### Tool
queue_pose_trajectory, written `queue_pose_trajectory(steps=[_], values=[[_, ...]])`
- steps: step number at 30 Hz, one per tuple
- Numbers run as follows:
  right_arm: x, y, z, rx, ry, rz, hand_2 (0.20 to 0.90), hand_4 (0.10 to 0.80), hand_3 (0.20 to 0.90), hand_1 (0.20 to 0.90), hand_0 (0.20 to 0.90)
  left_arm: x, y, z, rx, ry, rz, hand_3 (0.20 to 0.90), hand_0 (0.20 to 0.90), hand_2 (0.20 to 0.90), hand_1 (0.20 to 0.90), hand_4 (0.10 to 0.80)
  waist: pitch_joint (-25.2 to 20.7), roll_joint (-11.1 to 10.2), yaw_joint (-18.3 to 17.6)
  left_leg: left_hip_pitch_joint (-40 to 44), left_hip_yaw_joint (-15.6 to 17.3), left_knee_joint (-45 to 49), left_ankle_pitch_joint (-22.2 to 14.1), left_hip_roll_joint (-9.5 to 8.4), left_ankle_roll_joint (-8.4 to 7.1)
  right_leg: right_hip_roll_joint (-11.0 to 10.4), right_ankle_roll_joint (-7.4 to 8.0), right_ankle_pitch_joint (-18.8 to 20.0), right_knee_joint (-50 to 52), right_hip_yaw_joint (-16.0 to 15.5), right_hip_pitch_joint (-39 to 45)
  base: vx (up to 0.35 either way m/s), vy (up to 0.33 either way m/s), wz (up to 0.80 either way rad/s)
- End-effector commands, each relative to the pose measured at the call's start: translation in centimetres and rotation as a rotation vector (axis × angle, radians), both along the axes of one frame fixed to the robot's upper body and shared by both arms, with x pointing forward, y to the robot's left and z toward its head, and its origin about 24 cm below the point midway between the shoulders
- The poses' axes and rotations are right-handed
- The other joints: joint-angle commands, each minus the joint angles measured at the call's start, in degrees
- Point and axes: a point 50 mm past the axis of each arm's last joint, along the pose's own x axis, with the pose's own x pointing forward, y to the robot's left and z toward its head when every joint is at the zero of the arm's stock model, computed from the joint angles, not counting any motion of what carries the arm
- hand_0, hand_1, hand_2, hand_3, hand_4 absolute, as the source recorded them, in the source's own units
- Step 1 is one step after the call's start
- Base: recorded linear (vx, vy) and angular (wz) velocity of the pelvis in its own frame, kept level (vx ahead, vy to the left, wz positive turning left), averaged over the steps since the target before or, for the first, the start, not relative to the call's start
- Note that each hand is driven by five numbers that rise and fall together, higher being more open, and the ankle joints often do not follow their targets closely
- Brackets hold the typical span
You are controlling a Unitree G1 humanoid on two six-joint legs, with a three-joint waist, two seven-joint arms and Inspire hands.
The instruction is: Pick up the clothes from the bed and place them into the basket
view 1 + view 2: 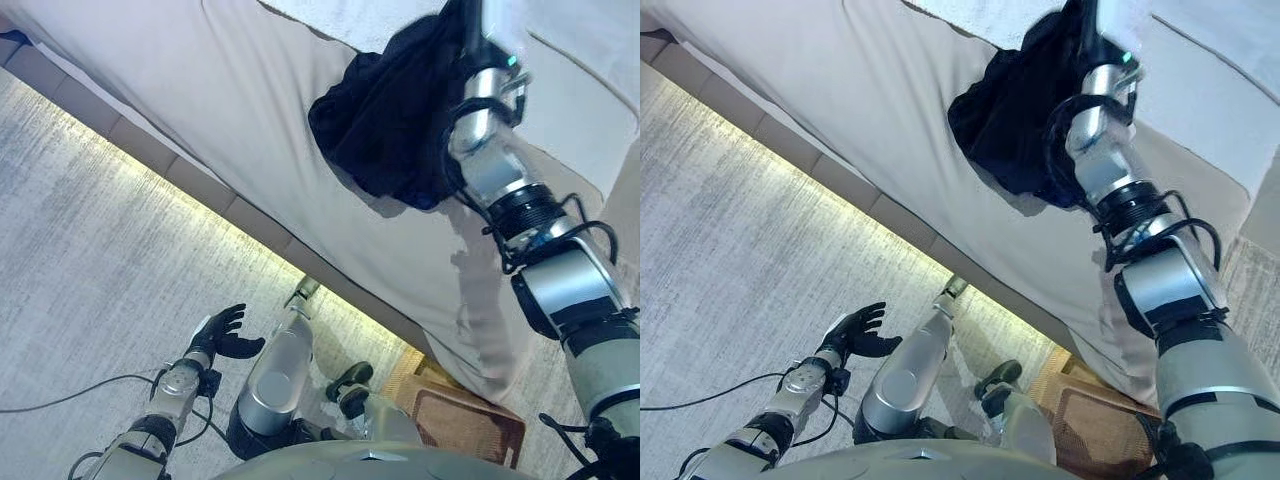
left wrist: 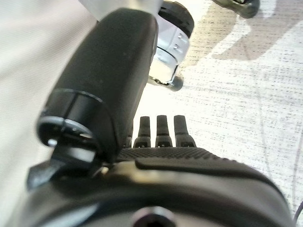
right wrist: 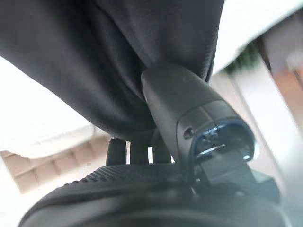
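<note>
Right wrist view: dark garment (image 3: 94, 61), smooth, thin, falling in soft folds, draped over the thumb and fingers (image 3: 117, 150) of the right robot hand (image 3: 156, 189). Fingertips buried in the cloth, clamping it.

Head views: same garment (image 1: 390, 110), black, bunched up, hanging from the right hand above the bed. Right robot hand itself hidden behind cloth and wrist. A deeper blue patch shows at the garment's lower edge.

Bed: pale beige cover, matte, lightly creased; a white textured sheet (image 1: 350, 18) cut off at the upper edge.

Basket (image 1: 465, 420): brown woven, rectangular, on the floor beside the bed, partly hidden behind the overhanging cover.

Left robot hand (image 1: 222, 335): low over pale streaked carpet (image 1: 90, 240), fingers spread and straight, holding nothing.

No legible writing.
</note>
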Motion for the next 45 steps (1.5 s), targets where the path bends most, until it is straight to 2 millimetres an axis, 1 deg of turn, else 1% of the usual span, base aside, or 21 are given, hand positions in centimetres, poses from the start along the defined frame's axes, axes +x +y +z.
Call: queue_pose_trajectory(steps=[1,3,4,6,10,14,17,20,23,25,27,29,30,31,32,33,35,40,41,43,45], values=[[-4.1,-3.9,5.5,0.021,-0.37,-0.07,0.3,0.1,0.2,0.3,0.3,-4.9,0.9,-1.9,0.046,0.134,-0.028,0.9,0.9,0.9,0.9,0.8,-9.4,0.7,-2.5,13.6,4.3,-9.8,-8.4,1.7,3.74,-0.1,-1.09,4.4,6.7,4.4,-1.9,0.15,-0.001,-0.17],[-4.9,-4.6,5.5,0.041,-0.394,-0.071,0.3,0.1,0.2,0.3,0.3,-5.7,0.8,-2.3,0.047,0.171,-0.032,0.9,0.9,0.9,0.9,0.8,-11.6,1.0,-3.5,15.6,4.6,-10.7,-8.6,1.57,3.85,0.0,-0.89,4.2,6.2,4.9,-0.3,0.114,0.019,-0.08],[-5.1,-4.9,5.3,0.047,-0.396,-0.076,0.3,0.1,0.2,0.3,0.3,-6.0,0.7,-2.5,0.047,0.183,-0.037,0.9,0.9,0.9,0.9,0.8,-12.2,1.3,-3.7,15.5,4.8,-10.6,-7.4,1.36,4.15,-0.1,-1.34,5.5,5.5,4.2,0.0,0.056,0.038,-0.06],[-5.6,-5.2,4.9,0.065,-0.407,-0.077,0.3,0.1,0.2,0.3,0.3,-6.7,0.5,-2.9,0.049,0.221,-0.039,0.9,0.9,0.9,0.9,0.8,-14.5,1.5,-4.6,17.2,5.3,-11.9,-7.2,1.4,4.04,0.4,-1.05,5.5,4.2,4.6,1.8,0.076,-0.004,-0.14],[-5.9,-5.5,4.4,0.074,-0.417,-0.086,0.3,0.1,0.2,0.3,0.3,-7.2,0.4,-3.2,0.054,0.254,-0.048,0.9,0.9,0.9,0.9,0.8,-16.1,1.6,-5.1,18.3,5.5,-12.9,-6.8,1.3,3.89,0.8,-0.88,5.5,3.0,4.9,3.3,0.07,-0.044,-0.1],[-6.0,-5.8,3.4,0.075,-0.381,-0.09,0.3,0.1,0.2,0.3,0.3,-7.8,0.5,-3.5,0.063,0.293,-0.051,0.9,0.9,0.9,0.9,0.8,-17.7,1.7,-5.6,19.2,5.7,-13.1,-7.0,1.07,3.92,0.9,-0.63,5.5,2.5,5.0,4.5,0.043,-0.037,-0.01],[-6.0,-5.9,2.7,0.082,-0.388,-0.096,0.3,0.1,0.2,0.3,0.3,-8.4,0.6,-3.7,0.072,0.315,-0.043,0.9,0.9,0.9,0.9,0.8,-18.2,1.8,-5.8,20.0,6.0,-13.2,-7.0,1.22,3.96,1.2,-0.79,5.0,2.0,5.1,5.6,0.019,-0.032,-0.02],[-5.9,-5.9,2.1,0.117,-0.387,-0.088,0.3,0.1,0.2,0.3,0.3,-8.5,0.8,-3.8,0.078,0.326,-0.036,0.9,0.9,0.9,0.9,0.8,-18.5,1.7,-5.7,20.2,6.1,-13.3,-7.0,1.19,3.84,1.4,-0.67,4.9,1.1,4.7,6.5,-0.005,-0.042,-0.03],[-5.0,-5.5,0.7,0.112,-0.254,-0.03,0.3,0.1,0.2,0.3,0.3,-8.4,1.0,-3.7,0.082,0.336,-0.035,0.9,0.9,0.9,0.9,0.8,-19.0,1.6,-5.5,20.3,6.0,-13.2,-7.0,1.0,3.67,1.4,-0.61,5.1,0.3,4.4,7.1,-0.005,-0.011,-0.01],[-4.0,-4.6,-1.1,0.067,-0.094,0.053,0.3,0.1,0.2,0.3,0.3,-8.4,1.3,-3.7,0.084,0.344,-0.031,0.9,0.9,0.9,0.9,0.8,-19.2,1.5,-5.5,20.3,5.9,-13.1,-6.9,0.95,3.65,1.4,-0.69,5.1,0.3,4.4,7.1,0.0,0.0,0.0],[-3.1,-4.3,-3.2,0.008,0.081,0.085,0.3,0.1,0.2,0.3,0.3,-8.5,1.5,-3.6,0.087,0.352,-0.03,0.9,0.9,0.9,0.9,0.8,-19.2,1.3,-5.4,20.5,5.6,-13.0,-6.7,0.96,3.68,1.4,-0.79,5.1,0.6,4.4,7.1,0.0,0.0,0.0],[-2.5,-4.3,-4.8,-0.068,0.205,0.086,0.3,0.1,0.2,0.3,0.3,-8.5,1.7,-3.6,0.089,0.355,-0.027,0.9,0.9,0.9,0.9,0.8,-19.0,1.0,-5.4,20.6,5.6,-13.0,-6.6,1.01,3.73,1.4,-0.8,5.1,0.9,4.3,7.2,0.0,0.0,0.0],[-2.2,-4.5,-5.7,-0.093,0.27,0.084,0.326,0.13,0.23,0.326,0.326,-8.6,1.8,-3.6,0.09,0.355,-0.028,0.9,0.9,0.9,0.9,0.8,-19.0,0.9,-5.3,20.8,5.5,-13.1,-6.6,1.05,3.72,1.4,-0.82,5.1,0.9,4.1,7.4,0.0,0.0,0.0],[-2.1,-4.6,-6.0,-0.102,0.3,0.083,0.446,0.27,0.37,0.446,0.446,-8.6,1.8,-3.6,0.09,0.355,-0.027,0.9,0.9,0.9,0.9,0.8,-19.0,0.8,-5.3,20.8,5.5,-13.1,-6.6,1.04,3.73,1.4,-0.8,5.1,0.9,4.1,7.5,0.0,0.0,0.0],[-1.6,-5.0,-7.5,-0.134,0.418,0.057,0.867,0.762,0.862,0.867,0.867,-8.4,1.9,-3.5,0.09,0.354,-0.031,0.9,0.9,0.9,0.9,0.8,-19.0,0.7,-5.1,20.9,5.4,-13.1,-6.6,0.99,3.69,1.3,-0.75,5.2,0.9,3.8,7.7,0.0,0.0,0.0],[-1.3,-5.1,-8.3,-0.149,0.469,0.053,0.9,0.8,0.9,0.9,0.9,-8.3,1.8,-3.5,0.09,0.353,-0.033,0.9,0.9,0.9,0.9,0.8,-18.9,0.6,-5.0,20.9,5.3,-13.1,-6.5,1.02,3.66,1.2,-0.75,5.2,0.8,3.6,7.9,0.012,0.012,0.03],[-1.1,-5.2,-9.5,-0.179,0.568,0.036,0.9,0.8,0.9,0.9,0.9,-8.2,1.9,-3.4,0.09,0.352,-0.033,0.9,0.9,0.9,0.9,0.8,-18.7,0.6,-4.7,21.0,5.2,-13.2,-6.4,1.07,3.66,1.1,-0.7,5.2,0.8,3.3,8.2,0.003,0.018,0.04],[-0.7,-4.9,-11.5,-0.252,0.666,0.017,0.9,0.8,0.9,0.9,0.9,-8.2,2.1,-3.3,0.099,0.35,-0.042,0.9,0.9,0.9,0.9,0.8,-18.1,0.5,-3.9,20.7,4.7,-13.1,-6.1,0.8,3.67,0.8,-0.69,5.3,1.1,2.6,8.5,0.002,0.014,-0.01],[-0.7,-4.9,-11.6,-0.266,0.677,0.019,0.618,0.471,0.571,0.618,0.618,-8.2,2.1,-3.3,0.101,0.35,-0.043,0.9,0.9,0.9,0.9,0.8,-17.9,0.5,-3.7,20.7,4.6,-13.0,-6.1,0.77,3.7,0.7,-0.68,5.3,1.2,2.6,8.4,-0.001,0.033,0.0],[-0.7,-4.7,-11.8,-0.283,0.684,0.023,0.3,0.1,0.2,0.3,0.3,-8.2,2.2,-3.3,0.104,0.35,-0.044,0.9,0.9,0.9,0.9,0.8,-17.6,0.6,-3.6,20.6,4.5,-13.0,-6.0,0.67,3.75,0.5,-0.64,5.4,1.5,2.5,8.2,-0.008,0.033,0.02],[-0.7,-4.5,-11.8,-0.294,0.69,0.03,0.3,0.1,0.2,0.3,0.3,-8.2,2.1,-3.3,0.105,0.351,-0.045,0.9,0.9,0.9,0.9,0.8,-17.4,0.6,-3.6,20.4,4.5,-13.0,-6.0,0.57,3.82,0.3,-0.58,5.5,1.7,2.5,8.0,-0.017,0.04,0.02]])
